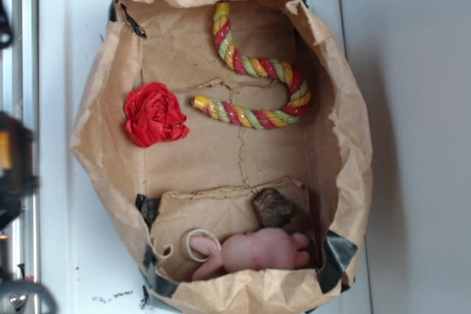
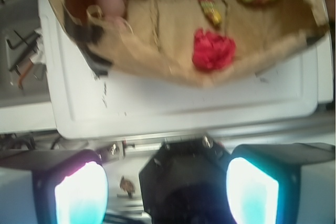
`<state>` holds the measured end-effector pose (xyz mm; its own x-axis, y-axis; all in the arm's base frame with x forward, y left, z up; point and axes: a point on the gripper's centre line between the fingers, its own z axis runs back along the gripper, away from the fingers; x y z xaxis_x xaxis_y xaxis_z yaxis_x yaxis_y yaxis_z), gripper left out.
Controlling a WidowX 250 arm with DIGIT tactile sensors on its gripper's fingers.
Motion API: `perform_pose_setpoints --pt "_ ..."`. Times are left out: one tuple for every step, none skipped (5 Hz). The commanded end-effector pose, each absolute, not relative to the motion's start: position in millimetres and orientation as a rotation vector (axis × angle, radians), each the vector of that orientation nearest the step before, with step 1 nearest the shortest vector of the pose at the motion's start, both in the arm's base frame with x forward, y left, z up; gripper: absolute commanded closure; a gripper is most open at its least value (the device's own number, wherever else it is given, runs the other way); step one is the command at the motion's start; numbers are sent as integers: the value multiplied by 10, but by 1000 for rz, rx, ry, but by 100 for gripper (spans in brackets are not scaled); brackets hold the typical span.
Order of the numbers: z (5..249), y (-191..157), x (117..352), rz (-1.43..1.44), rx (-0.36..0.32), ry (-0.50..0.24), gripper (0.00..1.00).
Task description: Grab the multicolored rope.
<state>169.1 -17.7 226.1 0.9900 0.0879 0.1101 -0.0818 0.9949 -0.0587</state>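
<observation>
Multicolored rope (image 1: 259,68), twisted, S-curved.

Twisted cloth multicolored rope (image 1: 261,71), crinkled paper bag (image 1: 353,145)

You have bare paper floor open beside the multicolored rope (image 1: 257,71) in the paper bag (image 1: 346,145), with its crumpled walls crowding close and the red fabric ball (image 1: 154,115) just left.
</observation>
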Motion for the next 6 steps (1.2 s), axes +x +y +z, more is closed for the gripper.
perform_pose_setpoints --pt "2180 -33 2300 43 -73 -209 0" --pt "1959 49 2539 47 -86 -199 0" --pt "1790 129 2729 44 -92 -177 0" --pt "1673 203 2708 70 -60 -207 0" --pt "1675 223 2751 52 -42 -245 0" --pt "1673 210 2788 -19 -53 -248 0"
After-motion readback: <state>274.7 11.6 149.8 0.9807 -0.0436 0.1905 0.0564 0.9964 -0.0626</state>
